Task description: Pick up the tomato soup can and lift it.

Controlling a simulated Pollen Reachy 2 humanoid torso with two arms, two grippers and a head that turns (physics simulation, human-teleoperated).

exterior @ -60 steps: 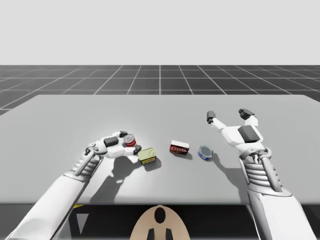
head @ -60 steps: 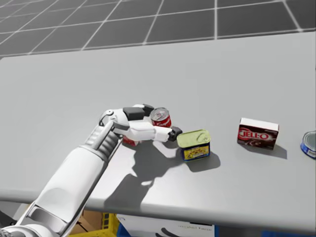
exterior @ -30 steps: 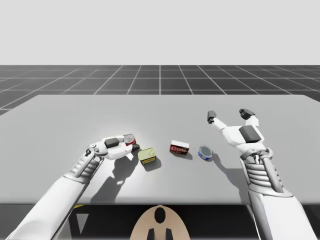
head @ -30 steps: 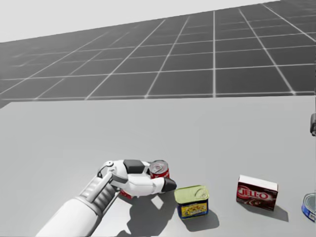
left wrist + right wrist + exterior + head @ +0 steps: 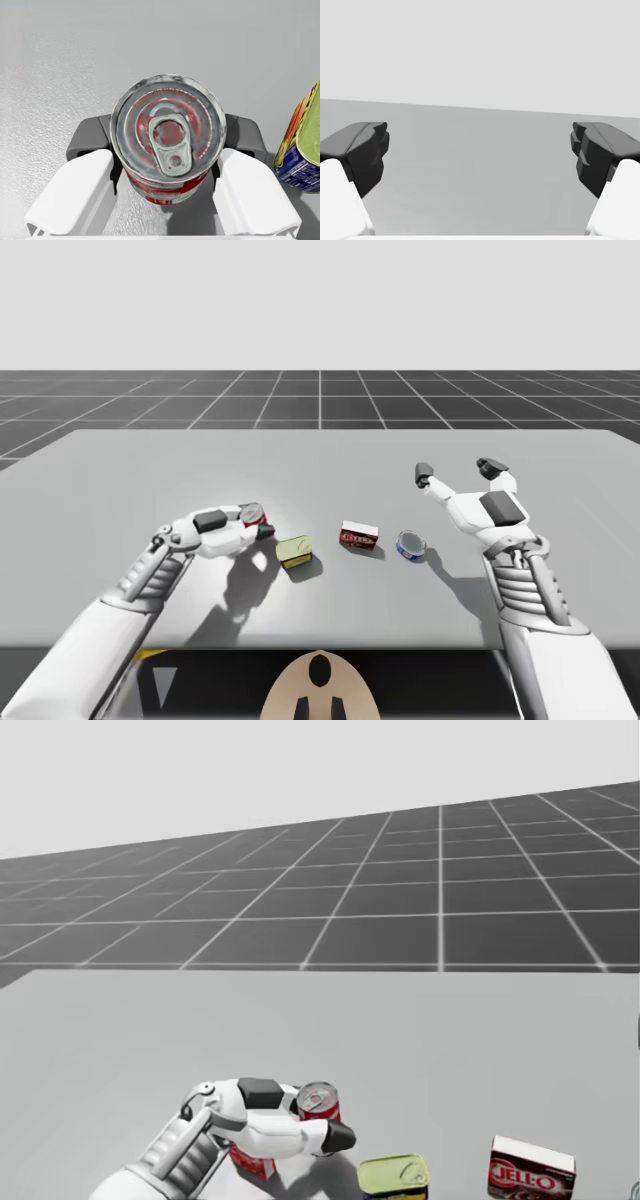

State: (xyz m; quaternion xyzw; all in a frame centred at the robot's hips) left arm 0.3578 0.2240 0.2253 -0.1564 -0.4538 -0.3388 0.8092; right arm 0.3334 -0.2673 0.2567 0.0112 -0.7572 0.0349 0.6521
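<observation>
High view: left gripper point(image 5: 254, 522) clamped on red soup can point(image 5: 252, 513), over left part of grey counter point(image 5: 320, 455). Yellow-lidded tin point(image 5: 294, 552) just right of can, not touching. Dark red box point(image 5: 359, 537) and flat blue can point(image 5: 411, 545) further right. Right gripper point(image 5: 457, 471) spread wide, above counter, far side of blue can.
Head view: can tilted in left gripper, lid up. Tin near right, box beyond.
Left wrist view: dark pads point(image 5: 90, 142) press can from both sides. Tin beside gripper.
Right wrist view: fingers point(image 5: 365, 150) far apart, counter surface ahead.

The tomato soup can point(image 5: 252, 512) sits between the fingers of my left gripper point(image 5: 256, 523), just left of and behind the oblong tin point(image 5: 293, 551) on the table point(image 5: 320, 455). To the tin's right lie the box point(image 5: 359, 537), then the flat round can point(image 5: 411, 545). My right gripper point(image 5: 456, 471) hangs behind that can.
</observation>
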